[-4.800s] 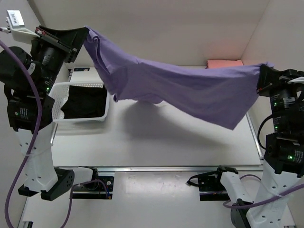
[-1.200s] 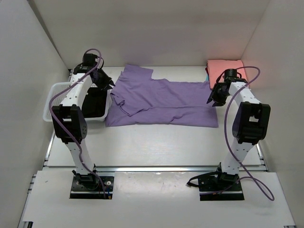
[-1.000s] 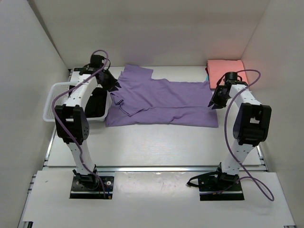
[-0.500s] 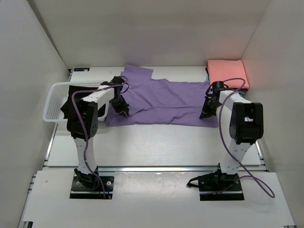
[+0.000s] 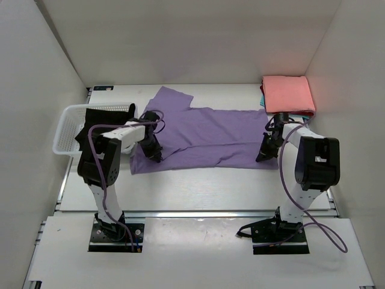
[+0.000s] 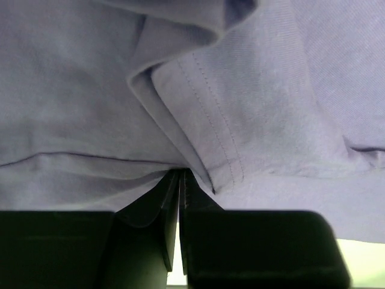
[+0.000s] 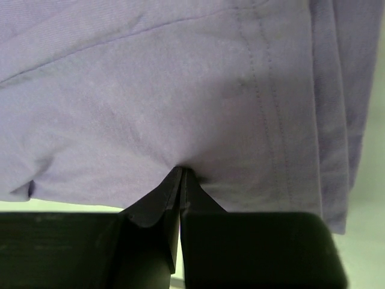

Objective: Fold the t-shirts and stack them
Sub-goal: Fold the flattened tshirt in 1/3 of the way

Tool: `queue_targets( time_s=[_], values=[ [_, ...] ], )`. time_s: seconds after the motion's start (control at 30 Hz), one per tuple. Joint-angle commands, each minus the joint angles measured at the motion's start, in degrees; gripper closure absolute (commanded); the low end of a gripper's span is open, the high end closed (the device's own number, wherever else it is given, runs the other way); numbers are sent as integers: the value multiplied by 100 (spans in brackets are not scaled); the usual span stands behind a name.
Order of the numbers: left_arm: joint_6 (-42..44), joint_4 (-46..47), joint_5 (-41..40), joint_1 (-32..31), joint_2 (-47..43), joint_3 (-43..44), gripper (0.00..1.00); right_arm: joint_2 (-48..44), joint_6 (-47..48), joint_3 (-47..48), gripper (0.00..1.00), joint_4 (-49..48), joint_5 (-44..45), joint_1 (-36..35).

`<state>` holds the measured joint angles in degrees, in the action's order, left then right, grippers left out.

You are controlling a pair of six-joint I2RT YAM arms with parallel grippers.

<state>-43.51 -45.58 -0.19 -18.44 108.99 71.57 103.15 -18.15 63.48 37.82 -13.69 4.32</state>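
The lilac-purple t-shirt (image 5: 207, 135) lies spread across the table, its left part folded over on itself. My left gripper (image 5: 154, 152) is shut on the shirt's left near edge; the left wrist view shows the cloth (image 6: 240, 120) pinched at the fingertips (image 6: 180, 174). My right gripper (image 5: 263, 154) is shut on the shirt's right near corner, with the hem (image 7: 264, 120) pinched at the tips (image 7: 180, 171). The salmon-pink t-shirt (image 5: 289, 93) lies folded at the back right, with a teal edge (image 5: 262, 99) under it. The black t-shirt (image 5: 99, 117) lies in the basket.
The white lattice basket (image 5: 65, 129) stands at the left, next to the left arm. White walls close the table on the left, back and right. Bare table lies in front of the purple shirt (image 5: 198, 186).
The purple shirt was held stretched in the air, then laid flat. Both grippers came from its far corners down to its near edge and closed on it, dragging it slightly toward the front.
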Motion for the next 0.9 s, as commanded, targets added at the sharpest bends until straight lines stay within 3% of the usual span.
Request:
queue_targets(
  time_s=[0.0, 0.17, 0.37, 0.6, 0.87],
  values=[
    [9, -267, -34, -63, -290, -967, 83, -189, 312, -468, 100, 673, 367, 183],
    [-79, -74, 71, -81, -1106, -1707, 82, -708, 496, -714, 100, 1191, 438, 561],
    [44, -135, 80, -20, -1748, -1972, 78, -1569, 672, -1364, 100, 1333, 420, 930],
    [281, -82, 440, 7, -2066, -1690, 72, -2018, 505, -1453, 100, 1553, 535, 474],
    [194, -3, 862, 42, -2110, -813, 67, -2142, 505, -724, 98, 1342, 499, 316]
  ],
)
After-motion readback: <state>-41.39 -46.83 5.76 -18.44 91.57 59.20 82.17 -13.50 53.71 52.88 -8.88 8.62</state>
